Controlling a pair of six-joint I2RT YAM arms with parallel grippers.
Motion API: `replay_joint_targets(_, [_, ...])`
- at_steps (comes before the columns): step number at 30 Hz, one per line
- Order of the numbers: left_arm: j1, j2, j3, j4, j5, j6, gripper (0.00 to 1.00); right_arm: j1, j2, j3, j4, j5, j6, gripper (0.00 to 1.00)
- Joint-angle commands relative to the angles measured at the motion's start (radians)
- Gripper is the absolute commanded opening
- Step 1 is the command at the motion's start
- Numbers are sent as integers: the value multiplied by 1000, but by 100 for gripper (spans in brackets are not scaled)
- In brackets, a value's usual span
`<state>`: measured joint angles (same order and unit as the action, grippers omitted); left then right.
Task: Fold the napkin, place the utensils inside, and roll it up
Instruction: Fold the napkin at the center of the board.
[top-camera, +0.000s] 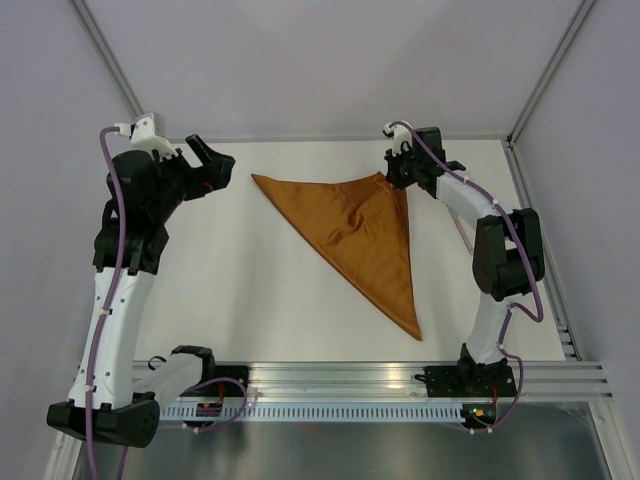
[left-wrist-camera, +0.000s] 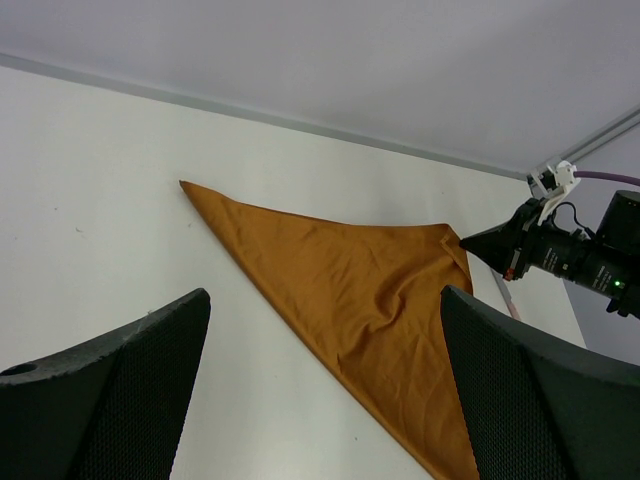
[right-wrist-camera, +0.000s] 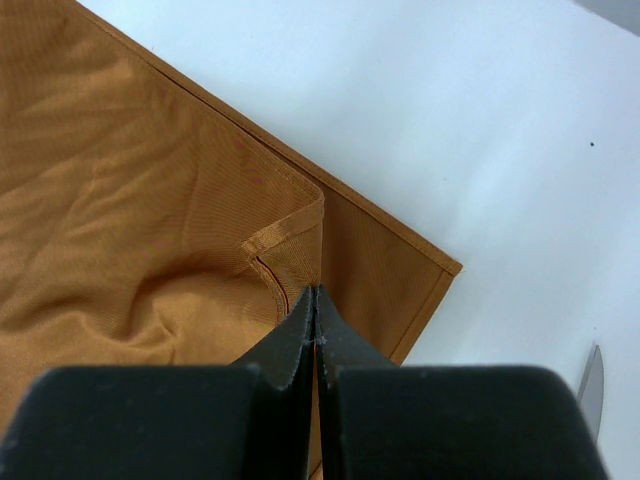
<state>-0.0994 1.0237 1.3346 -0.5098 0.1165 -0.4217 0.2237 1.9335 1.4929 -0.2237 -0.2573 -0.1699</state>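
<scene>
Possibly going wrong: the curled top-layer corner could slip from the right gripper (right-wrist-camera: 316, 295) if it pulls, dragging the fold out of line.
Fingers of the right gripper: pressed together, seemingly pinching that corner at the far right of the napkin (top-camera: 355, 235).
Fingers of the left gripper (left-wrist-camera: 325, 291): spread wide, hovering off the cloth at the far left.
Look of the napkin: orange-brown triangle, lightly creased, mid-table (top-camera: 240, 290), long point toward the near right.
Nearby utensil (right-wrist-camera: 592, 385): silvery tip just right of the cloth.
</scene>
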Motion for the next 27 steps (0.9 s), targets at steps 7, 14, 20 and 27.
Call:
replay_joint_targets(7, [1,10,-14,45,37,-42,100,-21,-21,-28,52,-16,-3,0])
replay_joint_targets(14, [1,12,-15,50,41,-48,100,-30,-21,-39,55,-20,-6,0])
replay_joint_targets(20, [1,18,-17,56,43,-51,100,-41,-19,-48,58,-23,-8,0])
replay_joint_targets(27, [1,22,-28,62,43,-54,100,-47,-5,-42,60,-23,-13,0])
